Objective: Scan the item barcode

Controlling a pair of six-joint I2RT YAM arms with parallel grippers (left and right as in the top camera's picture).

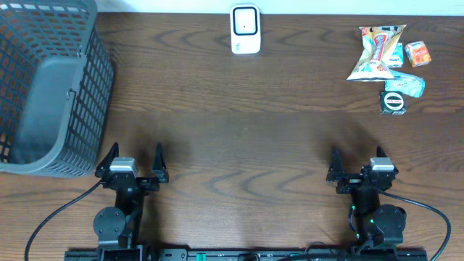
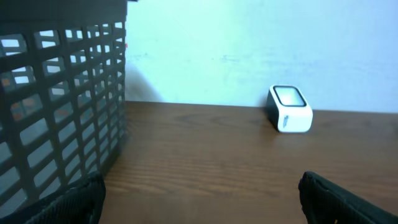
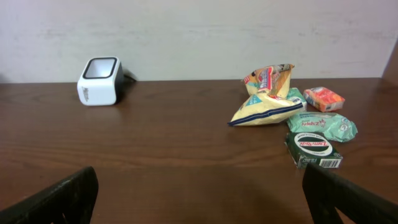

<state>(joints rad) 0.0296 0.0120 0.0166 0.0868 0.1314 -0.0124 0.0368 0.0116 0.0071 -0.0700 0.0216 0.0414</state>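
A white barcode scanner [image 1: 246, 30] stands at the back middle of the table; it also shows as the scanner [image 2: 289, 109] and the scanner [image 3: 99, 81]. At the back right lie the items: a yellow snack bag [image 1: 373, 52], an orange packet [image 1: 417, 53], a pale green pouch [image 1: 403, 84] and a dark green box [image 1: 392, 102]. In the right wrist view the box [image 3: 313, 149] shows a barcode on its near side. My left gripper [image 1: 134, 157] and right gripper [image 1: 360, 160] rest open near the front edge, both with nothing between their fingers.
A dark grey mesh basket [image 1: 51, 87] fills the table's left back corner, close to my left gripper. It rises at the left as the basket [image 2: 59, 106]. A pale wall stands behind the table.
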